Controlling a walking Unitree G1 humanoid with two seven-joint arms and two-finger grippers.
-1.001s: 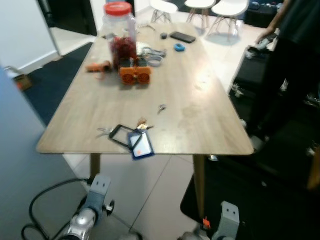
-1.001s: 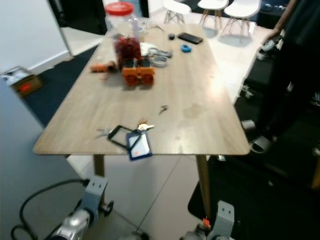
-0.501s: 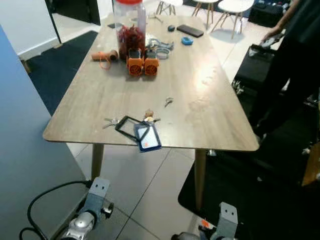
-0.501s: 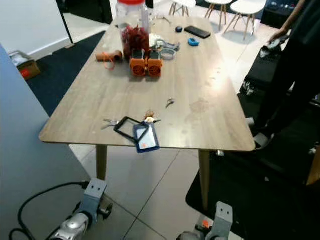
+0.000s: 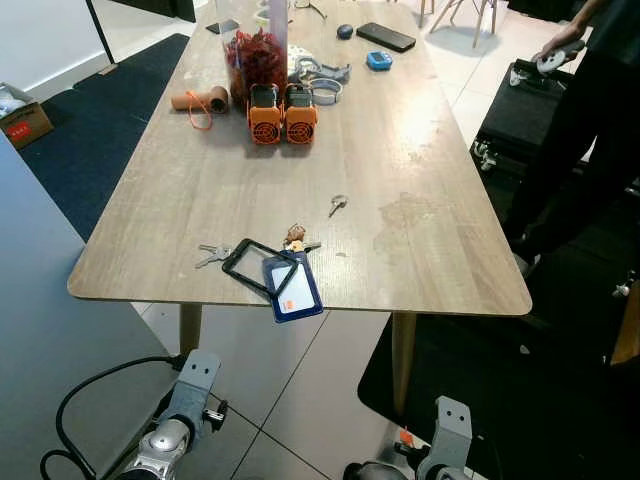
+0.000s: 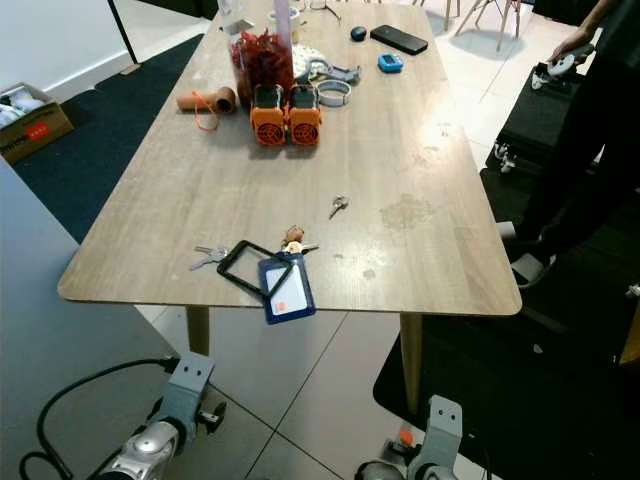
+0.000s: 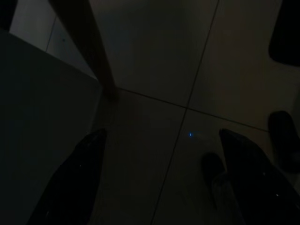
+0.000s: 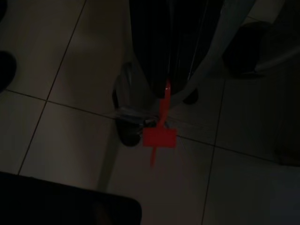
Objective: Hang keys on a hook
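Two arms hang idle below the table (image 5: 420, 150). The left gripper (image 7: 159, 178) has its fingers spread and empty; the right one's fingers I cannot make out. The keys (image 5: 262, 262) (with a blue badge) lie at the table's near edge, untouched. Judging by this, reaching for them comes next.
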